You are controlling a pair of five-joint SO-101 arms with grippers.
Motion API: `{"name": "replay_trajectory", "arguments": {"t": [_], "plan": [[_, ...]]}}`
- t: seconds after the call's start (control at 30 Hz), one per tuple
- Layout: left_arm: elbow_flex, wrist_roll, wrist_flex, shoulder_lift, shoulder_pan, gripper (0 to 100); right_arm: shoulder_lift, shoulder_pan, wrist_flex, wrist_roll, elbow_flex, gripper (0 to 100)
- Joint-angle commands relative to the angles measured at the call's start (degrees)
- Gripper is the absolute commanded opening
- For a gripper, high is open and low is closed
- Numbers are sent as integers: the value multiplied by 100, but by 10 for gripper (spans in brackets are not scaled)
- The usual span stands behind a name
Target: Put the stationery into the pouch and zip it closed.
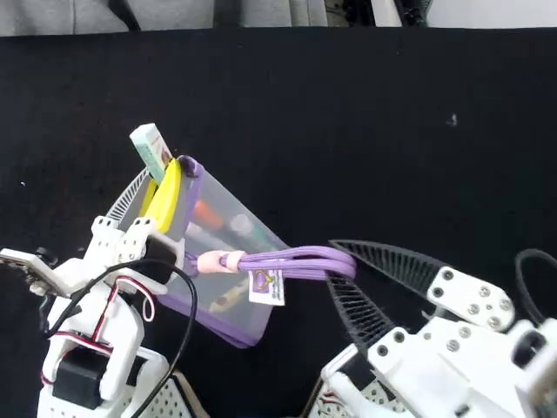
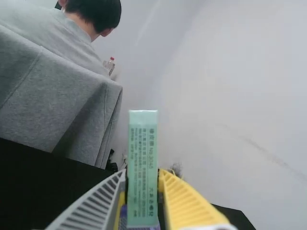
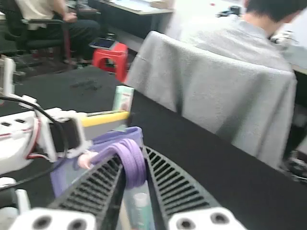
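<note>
Your right gripper (image 1: 332, 261), nearest the lens, is clamped on the purple wrist strap (image 1: 287, 259) of the clear zip pouch (image 1: 261, 237), which lies on the black table (image 1: 392, 131). Your left gripper (image 1: 157, 174) pinches a pale green box (image 1: 150, 146) at the pouch's purple-trimmed end; stationery shows through its wall.

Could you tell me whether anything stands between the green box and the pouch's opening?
Nothing visible does: the mint-green cardboard box, pinched in the left claw, sits at the rim of the purple-trimmed clear plastic pouch; the right claw grips its purple strap.
</note>
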Motion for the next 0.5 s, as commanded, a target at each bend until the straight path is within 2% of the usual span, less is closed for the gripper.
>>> {"name": "replay_trajectory", "arguments": {"t": [0.0, 0.3, 0.47], "plan": [[418, -9, 79, 44, 497, 34, -453, 290, 70, 44, -13, 11], [884, -1204, -141, 44, 2167, 34, -919, 290, 105, 35, 40, 11], [1587, -1363, -870, 44, 2070, 33, -1209, 308, 114, 35, 40, 11]]}}
